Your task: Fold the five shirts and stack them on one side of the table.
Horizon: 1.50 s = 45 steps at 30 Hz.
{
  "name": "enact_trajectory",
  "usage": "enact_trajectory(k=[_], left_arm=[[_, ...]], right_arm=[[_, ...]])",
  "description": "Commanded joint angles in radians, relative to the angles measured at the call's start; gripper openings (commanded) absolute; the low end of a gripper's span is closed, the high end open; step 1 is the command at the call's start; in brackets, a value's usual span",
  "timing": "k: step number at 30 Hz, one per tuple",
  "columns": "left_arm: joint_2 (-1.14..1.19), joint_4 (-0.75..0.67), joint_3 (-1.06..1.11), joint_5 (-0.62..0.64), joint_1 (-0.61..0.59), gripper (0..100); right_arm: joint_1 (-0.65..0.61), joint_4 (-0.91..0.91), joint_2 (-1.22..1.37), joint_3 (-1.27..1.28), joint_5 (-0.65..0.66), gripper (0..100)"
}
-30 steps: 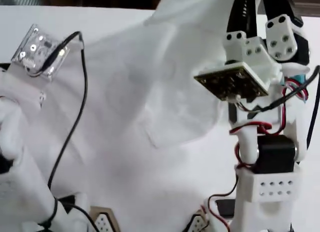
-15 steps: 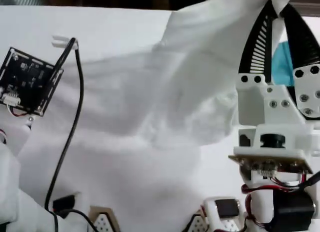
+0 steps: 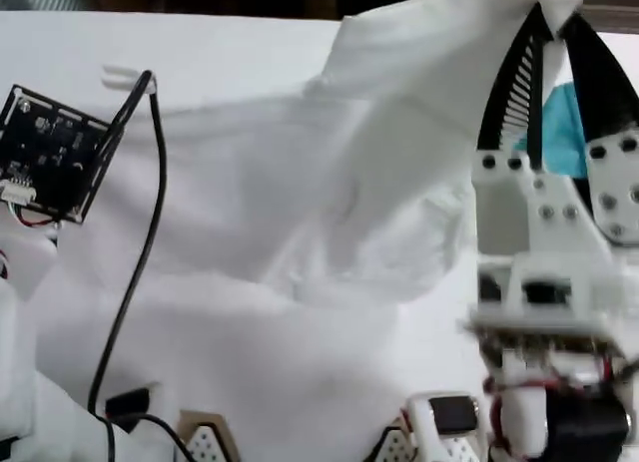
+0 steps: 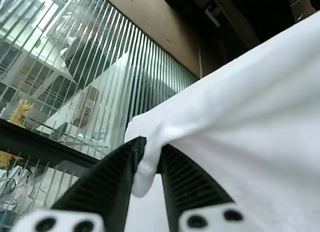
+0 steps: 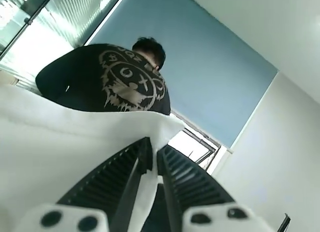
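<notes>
Spreading looks like the step in hand: one white shirt (image 3: 329, 183) is held up off the worktop (image 3: 200, 43), slung between the two arms, and I see no fold laid in it yet. In the high view the right arm (image 3: 544, 262) stands at about 3 o'clock, and its jaws are clenched on a thin edge of the shirt up at 1 o'clock. The right wrist view shows the same pinch, with the cloth running away to one side of the tips. The left arm's jaws, seen from the left wrist, are clamped on a bunched lump of the shirt's edge. That arm's camera board (image 3: 50, 153) sits at 9 o'clock in the high view. From the raised corner the cloth slopes down toward 7 o'clock, where I cannot tell whether it touches the worktop. A black cable (image 3: 150, 213) crosses in front of the shirt from 10 o'clock down to 7 o'clock. Turquoise cloth (image 3: 564, 123) shows just behind the right arm's jaws at 2 o'clock; it may be another shirt, though I cannot be sure. The next move, I judge, calls for both arms to lower together with the span kept taut, so the shirt lands flat and square before either grip lets go. The cable needs to stay out from under the cloth.
</notes>
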Motion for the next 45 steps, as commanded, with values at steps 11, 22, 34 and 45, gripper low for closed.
enact_trajectory(k=[11,22,34,45], left_arm=[[-0.17,0.057,0.064,0.006,-0.06,3],[-0.044,-0.066,0.199,0.005,-0.055,3],[0.384,-0.16,0.223,0.005,0.072,3],[0.718,-0.391,0.214,0.008,0.071,3]], right_arm=[[-0.004,0.208,-0.325,-0.008,-0.077,2.1],[-0.004,0.076,0.039,-0.002,-0.077,2.1],[-0.024,0.021,0.615,-0.002,-0.074,2.1],[-0.018,-0.193,0.928,-0.057,-0.071,2.1]])
